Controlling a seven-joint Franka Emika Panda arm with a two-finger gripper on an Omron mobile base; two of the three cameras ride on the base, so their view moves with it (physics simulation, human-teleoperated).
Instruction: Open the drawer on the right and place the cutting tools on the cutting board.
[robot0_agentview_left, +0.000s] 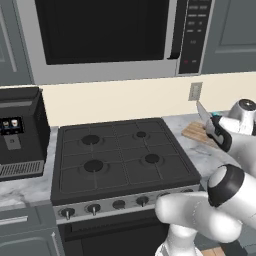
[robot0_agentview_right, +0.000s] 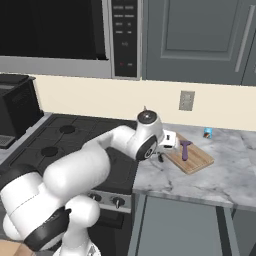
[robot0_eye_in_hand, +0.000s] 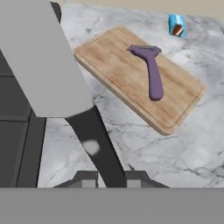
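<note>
End effector (robot0_eye_in_hand: 109, 175) was clamped on knife (robot0_eye_in_hand: 52, 74) by its dark handle, near cutting board (robot0_eye_in_hand: 131, 83) w/ purple peeler (robot0_eye_in_hand: 151, 72). Knife looked stiff, light, slippery; handle's safest.

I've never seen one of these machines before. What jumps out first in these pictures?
The big white arm reaching over the black stove toward the marble counter. Its hand grips a large knife by its dark handle, the pale blade looming close in the hand view. Ahead, a purple peeler lies on the wooden cutting board, a small blue object beyond.
</note>
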